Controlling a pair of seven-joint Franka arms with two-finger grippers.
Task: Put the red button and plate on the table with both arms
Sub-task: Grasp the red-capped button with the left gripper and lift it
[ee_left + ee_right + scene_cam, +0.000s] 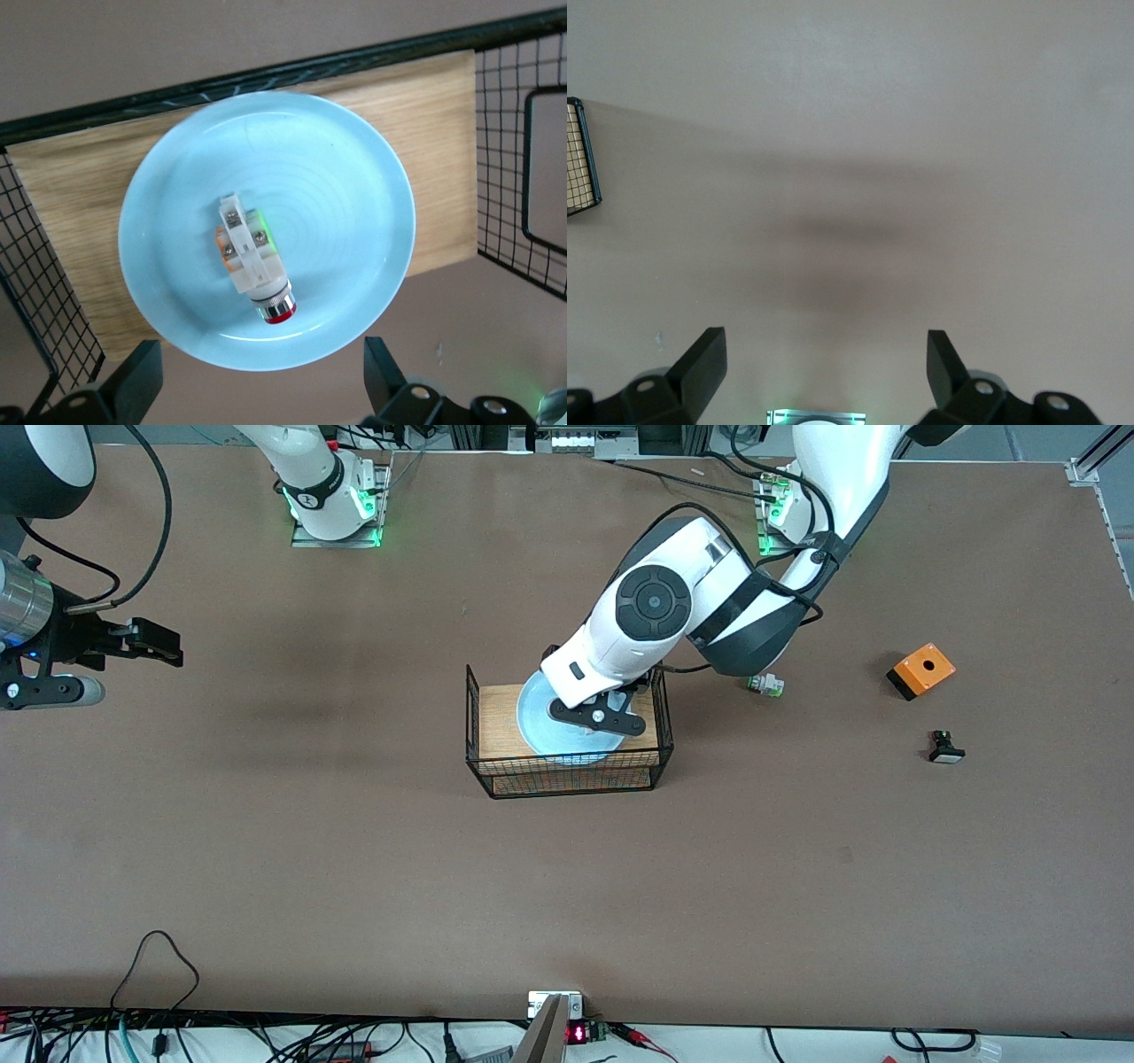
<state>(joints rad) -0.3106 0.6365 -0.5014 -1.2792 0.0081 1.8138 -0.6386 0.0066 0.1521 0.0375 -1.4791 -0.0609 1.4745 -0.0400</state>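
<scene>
The plate [266,230] lies flat on the light wooden floor of the black wire basket [567,772], which stands near the middle of the counter [354,868], about midway between the edge by the robot bases and the edge nearest the front camera. The red button [254,259] lies on its side in the plate, close to the centre, its dark red cap pointing at the rim.

The left pincer [261,381] hangs over the plate with its fingers [137,376] spread wide and nothing between them; the plate lies well below the fingers.

The right pincer [151,644] waits over bare counter at the right arm's end, fingers apart and empty.

Toward the left arm's end sit a white-green switch [765,685] beside the basket, an orange box [921,670] nearer that end's edge, and a black switch [945,747] a little nearer the front camera than the box.
</scene>
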